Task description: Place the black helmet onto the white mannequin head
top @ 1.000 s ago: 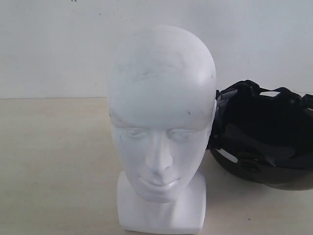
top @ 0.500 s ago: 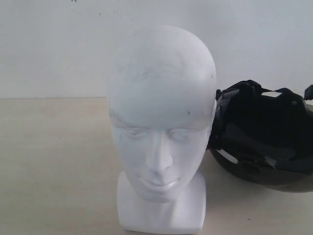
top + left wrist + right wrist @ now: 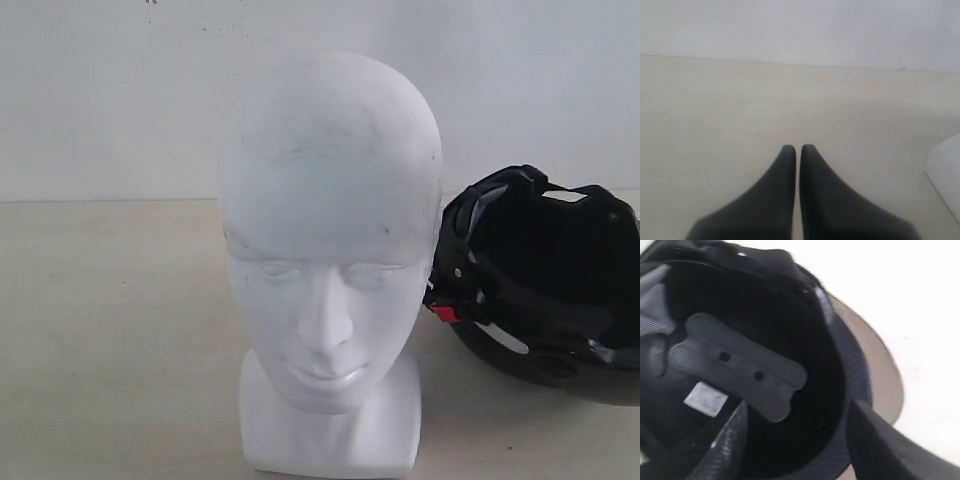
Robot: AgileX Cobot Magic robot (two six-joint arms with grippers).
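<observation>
The white mannequin head (image 3: 330,250) stands upright on the table, facing the camera; a corner of its base (image 3: 946,172) shows in the left wrist view. Right of it lies the black helmet (image 3: 545,285), tipped with its opening showing, a red buckle (image 3: 444,314) at its near rim. My right gripper (image 3: 796,412) is open, astride the helmet's rim: one finger inside the padded lining (image 3: 740,365), the other outside by the brown visor (image 3: 880,375). My left gripper (image 3: 798,148) is shut on nothing, low over bare table. Neither gripper shows in the exterior view.
The pale table (image 3: 110,330) runs back to a white wall (image 3: 120,90). The helmet runs off the right edge of the exterior view.
The helmet has turned and tipped: its near rim has swung round, baring the red buckle and straps. The mannequin head has not moved.
</observation>
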